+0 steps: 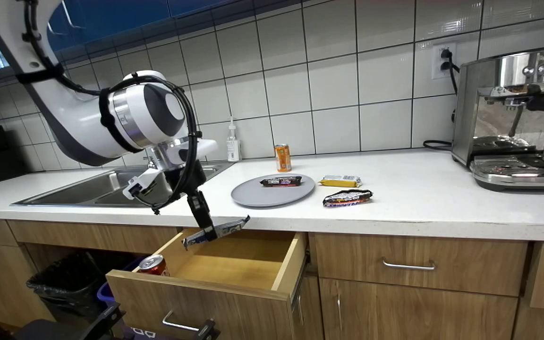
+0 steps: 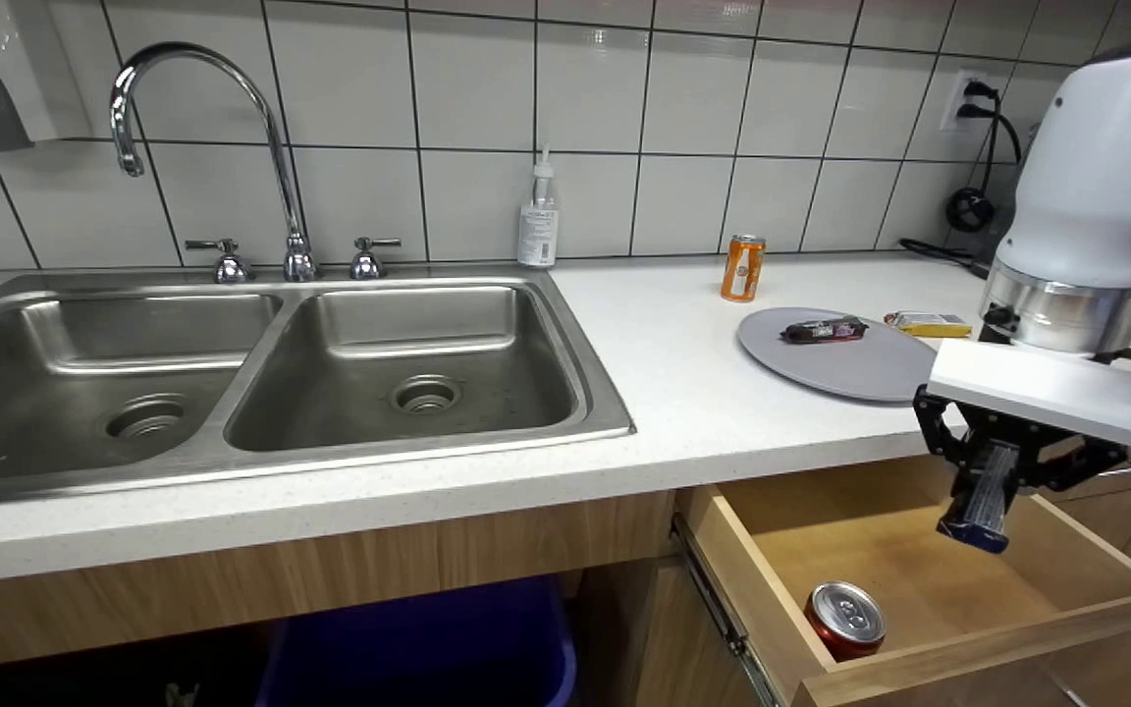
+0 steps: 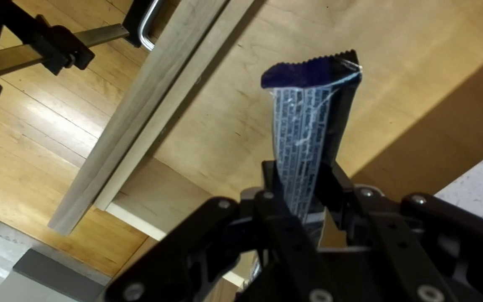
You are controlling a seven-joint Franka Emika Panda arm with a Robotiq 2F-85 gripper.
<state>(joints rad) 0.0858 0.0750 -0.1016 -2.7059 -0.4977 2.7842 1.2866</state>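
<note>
Navy-and-white plastic-wrapped bar (image 1: pixel 228 228) pinched in our black two-finger gripper (image 1: pixel 210 233) over tan-wood drawer (image 1: pixel 234 307), bottom centre: likely carry step, we'd ease down next.

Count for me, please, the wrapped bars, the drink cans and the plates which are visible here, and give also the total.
Wrapped bars: 4
Drink cans: 2
Plates: 1
Total: 7

A white surface (image 1: pixel 418 203) is topped with a plate (image 1: pixel 265 196), orange can (image 1: pixel 283 157), yellow bar (image 1: pixel 340 181), dark bar (image 1: pixel 347 198), bottle (image 1: pixel 233 145) and coffee machine (image 1: pixel 513 118).
</note>
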